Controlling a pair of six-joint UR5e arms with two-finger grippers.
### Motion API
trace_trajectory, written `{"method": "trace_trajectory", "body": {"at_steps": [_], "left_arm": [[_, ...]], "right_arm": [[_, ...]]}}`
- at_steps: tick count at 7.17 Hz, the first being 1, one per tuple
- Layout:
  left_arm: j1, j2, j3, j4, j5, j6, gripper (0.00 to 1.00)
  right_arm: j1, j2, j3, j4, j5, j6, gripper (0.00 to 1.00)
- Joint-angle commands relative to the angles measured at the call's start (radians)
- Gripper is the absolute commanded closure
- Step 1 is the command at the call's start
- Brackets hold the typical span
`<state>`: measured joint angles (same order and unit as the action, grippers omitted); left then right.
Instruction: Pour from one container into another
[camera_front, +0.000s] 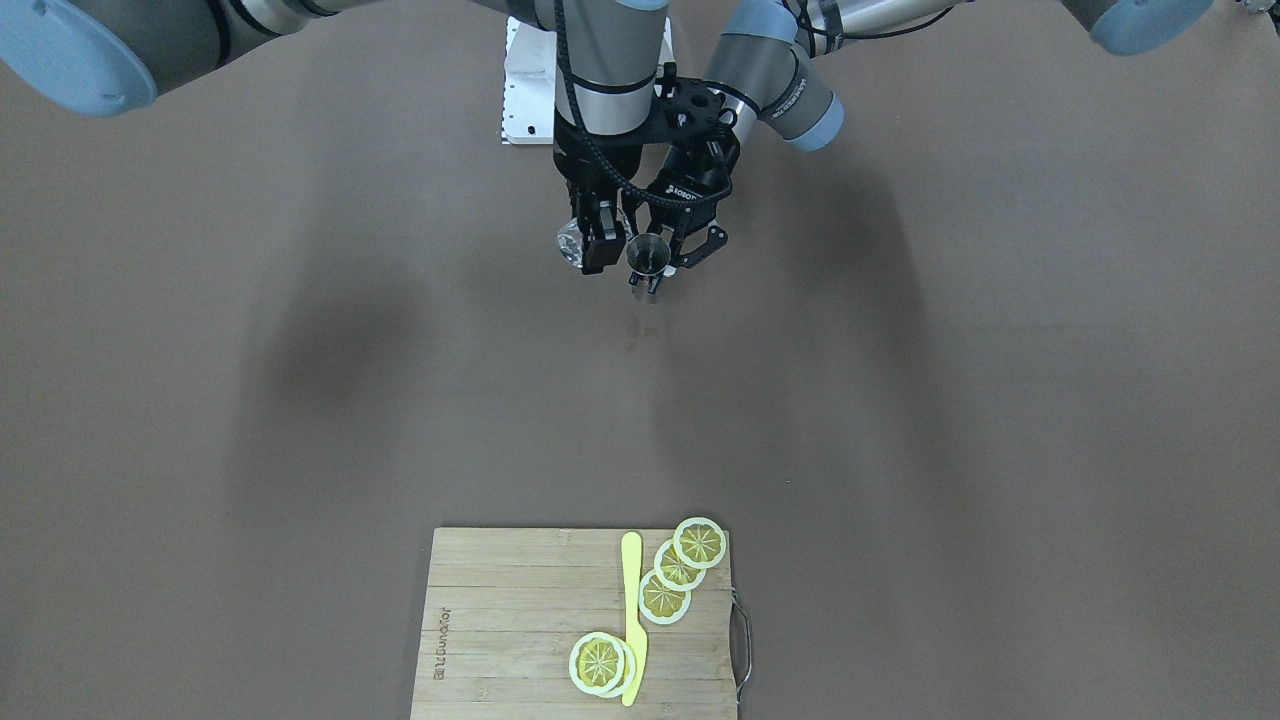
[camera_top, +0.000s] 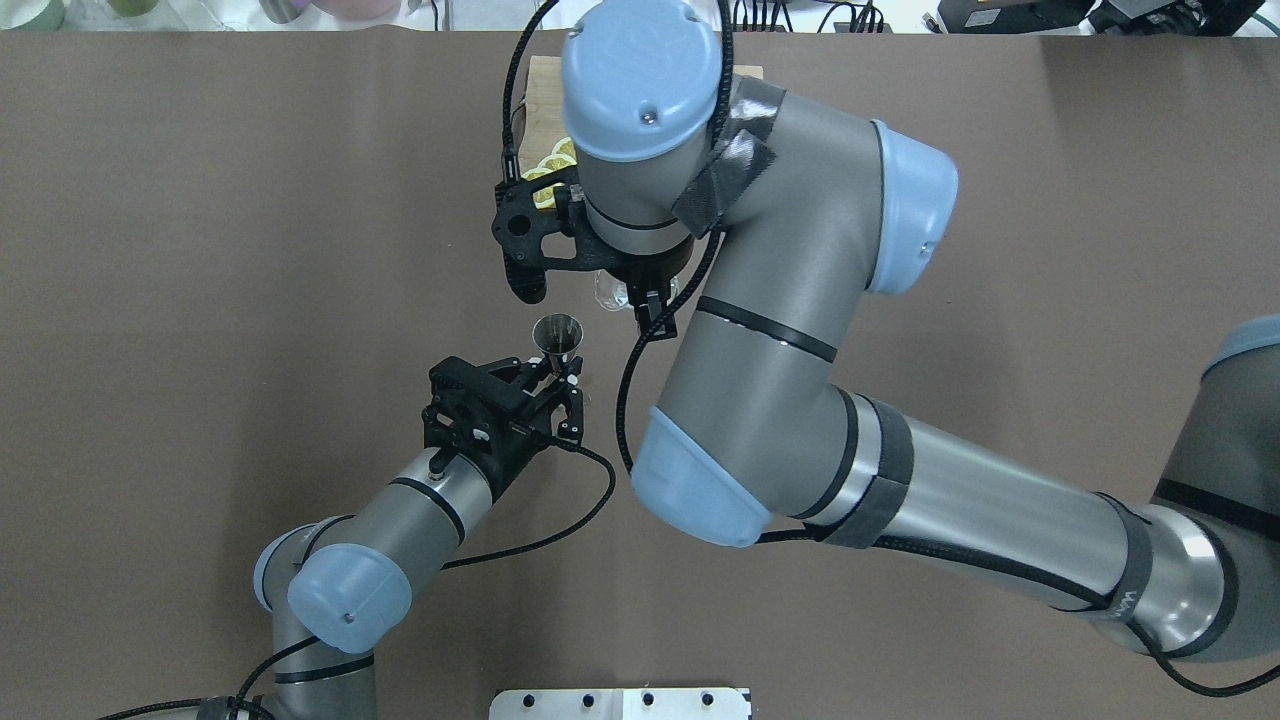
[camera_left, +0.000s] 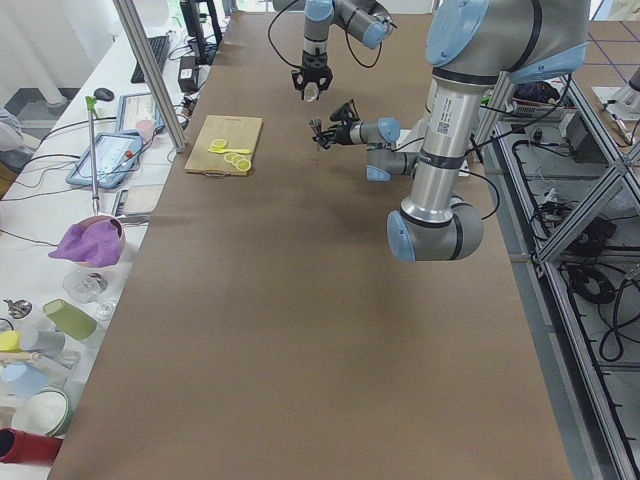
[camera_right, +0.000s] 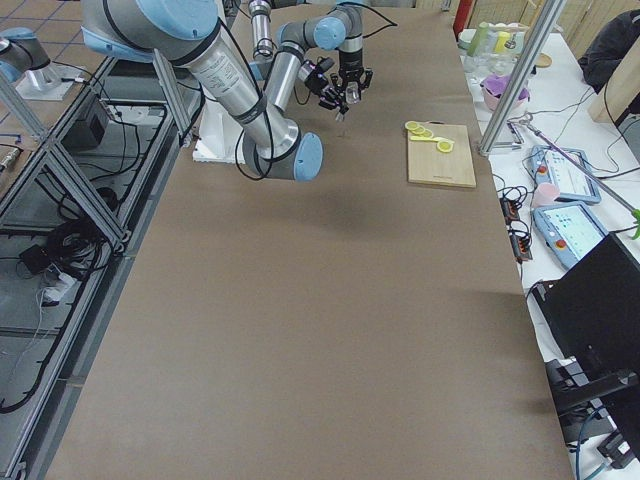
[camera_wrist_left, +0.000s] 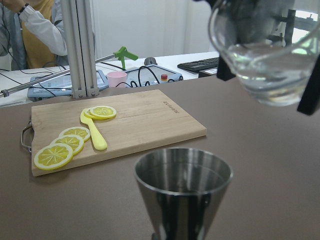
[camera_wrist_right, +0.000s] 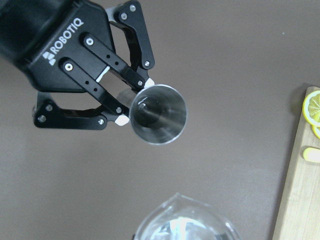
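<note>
A small steel conical measuring cup (camera_wrist_right: 159, 121) hangs above the brown table with my left gripper (camera_wrist_right: 134, 101) shut on its lower part; it stands upright with its mouth open upward (camera_top: 557, 335). A clear glass (camera_wrist_left: 265, 60) with a little clear liquid in it hangs higher, just beyond the cup. My right gripper (camera_front: 592, 240) is shut on this glass (camera_front: 570, 242). In the overhead view my right wrist hides most of the glass (camera_top: 608, 292). No liquid shows falling between the two.
A wooden cutting board (camera_front: 500, 620) lies at the far side of the table, carrying several lemon slices (camera_front: 665, 595) and a yellow plastic knife (camera_front: 632, 610). A white mounting plate (camera_front: 525, 90) sits by the robot's base.
</note>
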<state>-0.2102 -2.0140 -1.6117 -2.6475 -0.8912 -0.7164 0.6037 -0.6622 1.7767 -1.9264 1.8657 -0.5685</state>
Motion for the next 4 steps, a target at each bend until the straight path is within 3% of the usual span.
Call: {"method": "trace_trajectory", "body": {"at_steps": [1, 2, 4], "left_arm": [[0.0, 0.027, -0.01, -0.011, -0.002, 0.0, 1.0], [0.0, 0.059, -0.022, -0.028, -0.003, 0.0, 1.0], [0.0, 0.133, -0.037, -0.095, -0.006, 0.002, 1.0]], "right_arm": [[0.074, -0.17, 0.149, 0.102, 0.068, 0.05, 1.0], [0.131, -0.257, 0.197, 0.189, 0.132, 0.05, 1.0], [0.221, -0.379, 0.201, 0.344, 0.24, 0.041, 1.0]]}}
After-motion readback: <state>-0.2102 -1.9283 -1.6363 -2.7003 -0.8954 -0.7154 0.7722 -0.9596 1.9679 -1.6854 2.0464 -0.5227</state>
